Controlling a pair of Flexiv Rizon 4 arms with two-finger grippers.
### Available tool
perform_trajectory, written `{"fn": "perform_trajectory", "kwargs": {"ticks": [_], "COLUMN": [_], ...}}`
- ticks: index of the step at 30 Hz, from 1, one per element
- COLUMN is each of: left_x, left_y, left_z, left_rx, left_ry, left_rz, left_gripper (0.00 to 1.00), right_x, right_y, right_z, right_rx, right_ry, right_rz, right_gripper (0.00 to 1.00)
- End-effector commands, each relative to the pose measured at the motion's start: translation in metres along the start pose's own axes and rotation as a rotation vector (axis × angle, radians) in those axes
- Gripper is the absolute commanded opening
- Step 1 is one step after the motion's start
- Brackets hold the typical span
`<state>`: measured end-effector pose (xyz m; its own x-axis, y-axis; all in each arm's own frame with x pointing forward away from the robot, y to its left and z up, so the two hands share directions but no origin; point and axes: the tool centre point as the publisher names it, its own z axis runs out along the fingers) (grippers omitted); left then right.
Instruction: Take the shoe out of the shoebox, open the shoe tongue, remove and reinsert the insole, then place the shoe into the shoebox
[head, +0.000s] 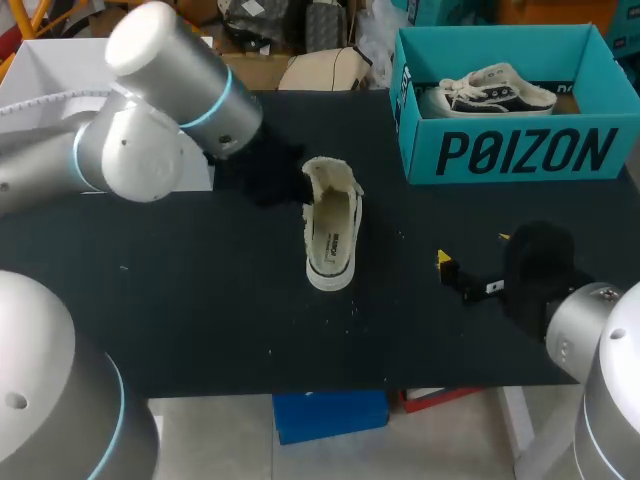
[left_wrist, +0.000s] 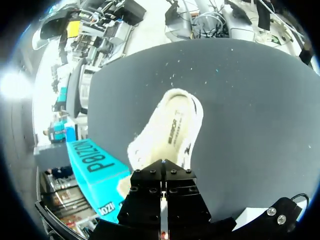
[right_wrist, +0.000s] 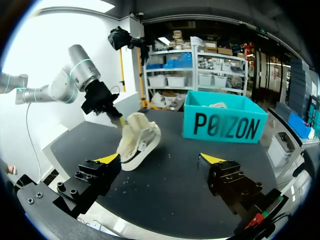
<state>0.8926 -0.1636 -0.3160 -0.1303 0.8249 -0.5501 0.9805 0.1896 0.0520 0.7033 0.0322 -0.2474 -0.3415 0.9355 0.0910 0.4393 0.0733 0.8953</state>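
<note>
A white low-top shoe (head: 332, 232) lies in the middle of the black table, its insole facing up. My left gripper (head: 300, 180) is shut on the shoe's upper edge at the tongue end, the far end. The left wrist view has the shoe (left_wrist: 171, 131) right ahead of the closed left gripper (left_wrist: 162, 162). From the right wrist, the shoe (right_wrist: 137, 140) looks lifted at the end the left gripper (right_wrist: 118, 120) pinches. My right gripper (head: 473, 250) hovers open to the shoe's right, nothing between its fingers (right_wrist: 107, 159). The teal shoebox (head: 520, 150) stands at the back right.
A second white shoe with dark trim (head: 495, 90) lies inside the shoebox (right_wrist: 227, 125). The box also shows beside the left gripper (left_wrist: 95, 165). The table's front edge (head: 330, 385) runs close below the right gripper. Bare black tabletop (head: 200, 300) spreads left of the shoe.
</note>
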Motion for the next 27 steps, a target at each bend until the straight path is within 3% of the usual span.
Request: {"fn": "perform_trajectory", "kwargs": {"ticks": [1,7,16,22,27], "left_x": [0.01,0.007,-0.018,-0.034,-0.042], "left_y": [0.02,0.072,0.119,0.119,0.103], "left_z": [-0.034,-0.038,0.0,0.033,0.05], "left_rx": [-0.203,-0.295,-0.276,-0.183,-0.084], "left_ry": [-0.155,-0.131,-0.111,-0.141,-0.169], "left_rz": [-0.137,-0.2,-0.195,-0.184,-0.182], "left_gripper": [0.0,0.0,0.0,0.0,0.0], "right_x": [0.007,0.007,0.007,0.007,0.007], "right_y": [0.001,0.001,0.001,0.001,0.001], "right_z": [0.0,0.0,0.0,0.0,0.0], "right_rx": [0.001,0.001,0.001,0.001,0.001], "right_ry": [-0.025,-0.025,-0.025,-0.025,-0.025], "right_rz": [0.001,0.001,0.001,0.001,0.001], "right_gripper": [1.0,1.0,1.0,1.0,1.0]}}
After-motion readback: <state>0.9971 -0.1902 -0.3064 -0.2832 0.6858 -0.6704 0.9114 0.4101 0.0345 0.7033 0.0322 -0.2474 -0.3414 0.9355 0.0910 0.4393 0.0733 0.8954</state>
